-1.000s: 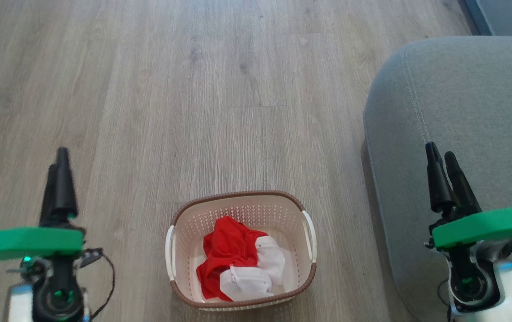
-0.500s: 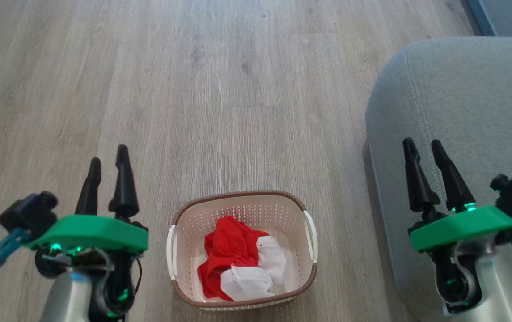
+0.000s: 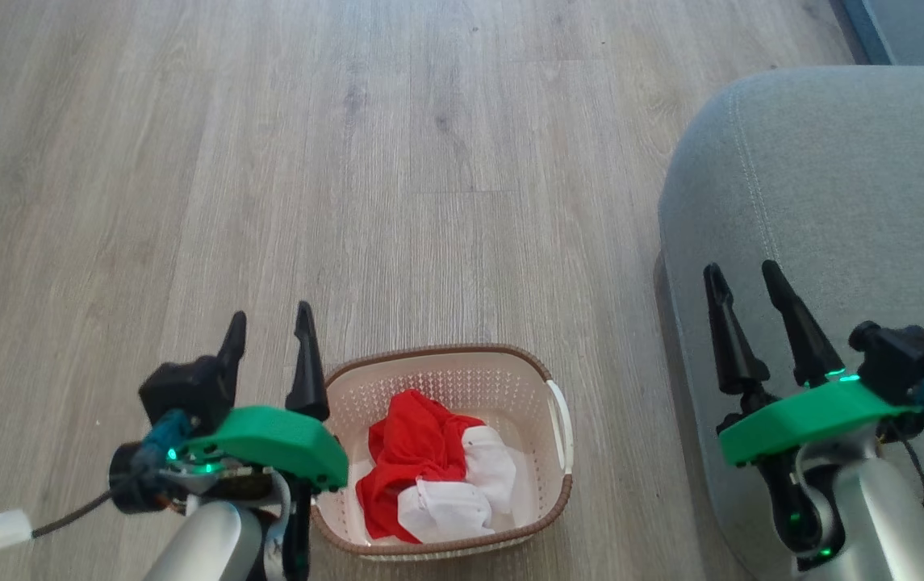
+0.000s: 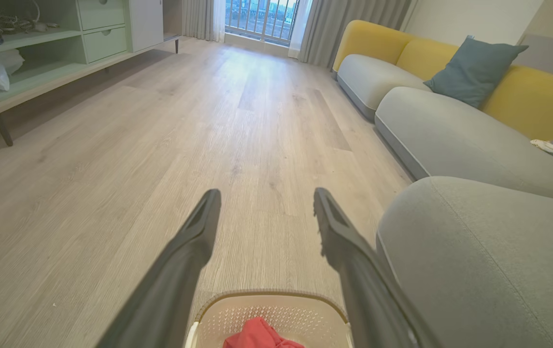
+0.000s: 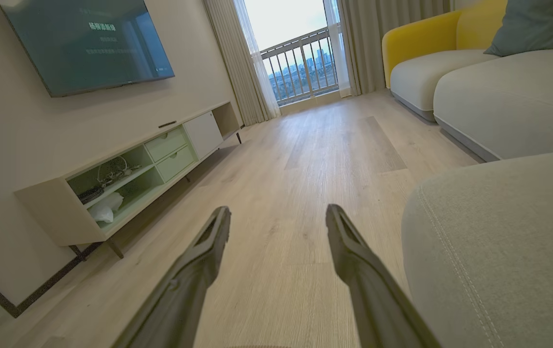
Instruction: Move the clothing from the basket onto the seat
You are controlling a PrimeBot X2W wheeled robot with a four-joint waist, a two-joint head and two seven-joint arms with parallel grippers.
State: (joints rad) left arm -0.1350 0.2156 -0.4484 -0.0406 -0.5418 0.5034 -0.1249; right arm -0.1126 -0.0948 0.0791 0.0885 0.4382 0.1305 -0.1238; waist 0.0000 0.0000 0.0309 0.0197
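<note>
Pale wood floor (image 3: 429,161) is running across the living room, and the grey seat (image 3: 849,177) is rising at the right. The basket (image 3: 429,352) is standing on the floor near it, with the red-and-white clothing (image 3: 413,452) lying bunched inside, so the whole transfer is waiting to be done. The left hand (image 3: 270,315) is hovering at the basket's left rim, fingers apart and empty. The right hand (image 3: 740,269) is hanging over the seat's edge, likewise apart and empty.

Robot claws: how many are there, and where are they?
2. The left gripper is open, next to the left side of the basket. The right gripper is open, near the left edge of the grey seat. None seem hidden.
</note>
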